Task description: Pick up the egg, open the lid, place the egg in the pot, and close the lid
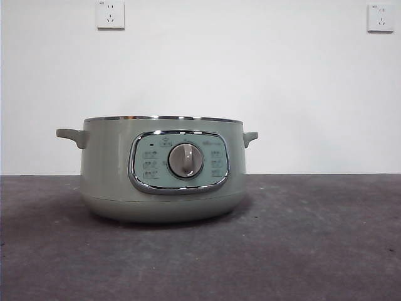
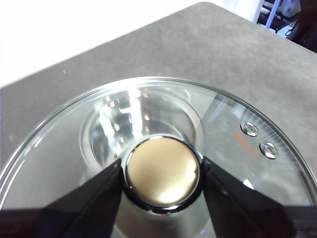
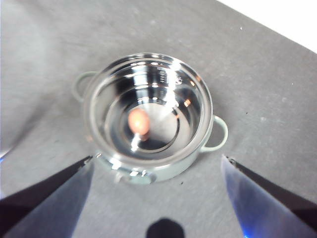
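Gripping the lid [image 2: 163, 144] by its knob [image 2: 162, 171], my left gripper [image 2: 162, 178] has both jaws pressed against it. My right gripper [image 3: 157, 166] hangs spread wide above the uncovered pot [image 3: 148, 116], where the egg [image 3: 139, 121] rests on the shiny bottom. Front view: pot [image 1: 163, 169] centre frame on the table [image 1: 313, 251].

Your front camera sits low at desk [image 1: 313, 251] height, close to the pot [image 1: 113, 169], facing the wall. Your right wrist camera looks straight down into that pot [image 3: 148, 114] from high above; your left wrist camera hangs right over the lid [image 2: 237, 129].
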Robot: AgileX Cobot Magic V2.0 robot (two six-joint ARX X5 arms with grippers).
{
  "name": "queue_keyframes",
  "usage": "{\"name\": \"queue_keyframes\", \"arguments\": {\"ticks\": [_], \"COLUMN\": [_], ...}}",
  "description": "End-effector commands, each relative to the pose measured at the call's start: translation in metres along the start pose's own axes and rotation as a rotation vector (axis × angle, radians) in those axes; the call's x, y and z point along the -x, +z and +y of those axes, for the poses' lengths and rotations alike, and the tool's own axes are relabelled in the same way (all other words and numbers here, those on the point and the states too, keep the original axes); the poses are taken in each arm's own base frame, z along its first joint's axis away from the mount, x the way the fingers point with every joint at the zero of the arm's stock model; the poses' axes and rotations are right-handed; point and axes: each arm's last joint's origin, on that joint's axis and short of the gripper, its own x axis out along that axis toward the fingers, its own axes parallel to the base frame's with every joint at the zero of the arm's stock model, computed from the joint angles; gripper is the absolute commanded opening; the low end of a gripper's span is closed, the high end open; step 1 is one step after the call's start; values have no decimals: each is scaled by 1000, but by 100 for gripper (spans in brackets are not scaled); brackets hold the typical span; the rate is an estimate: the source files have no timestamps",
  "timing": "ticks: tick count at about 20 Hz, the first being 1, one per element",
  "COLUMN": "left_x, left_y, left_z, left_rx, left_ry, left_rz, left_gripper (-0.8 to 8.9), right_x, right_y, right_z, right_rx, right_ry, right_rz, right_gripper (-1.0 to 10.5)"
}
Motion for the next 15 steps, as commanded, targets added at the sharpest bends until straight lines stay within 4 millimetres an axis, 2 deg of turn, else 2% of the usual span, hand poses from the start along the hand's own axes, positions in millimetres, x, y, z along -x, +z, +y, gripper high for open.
{"name": "queue_keyframes", "arguments": {"ticks": [1, 4, 7, 11, 15], "left_x": [-23, -59, -102, -157, -201], "left_y": [12, 20, 26, 21, 15], "left_z": [4, 7, 6, 11, 18], "left_rx": [-34, -49, -69, -96, -99], "left_ry": [-28, -60, -93, -94, -96], "left_rz": [-27, -19, -3, 62, 83], "left_gripper": [-8, -8, -8, -7, -7], "right_x": [19, 40, 53, 57, 66], "right_y": [-21, -58, -107, -179, -232], "right_z": [3, 5, 8, 12, 15], "right_rx": [-16, -43, -102, -203, -306], "right_ry": [8, 7, 1, -46, -65], "right_rz": [24, 12, -40, -37, -74], "right_gripper": [436, 436, 436, 436, 436]}}
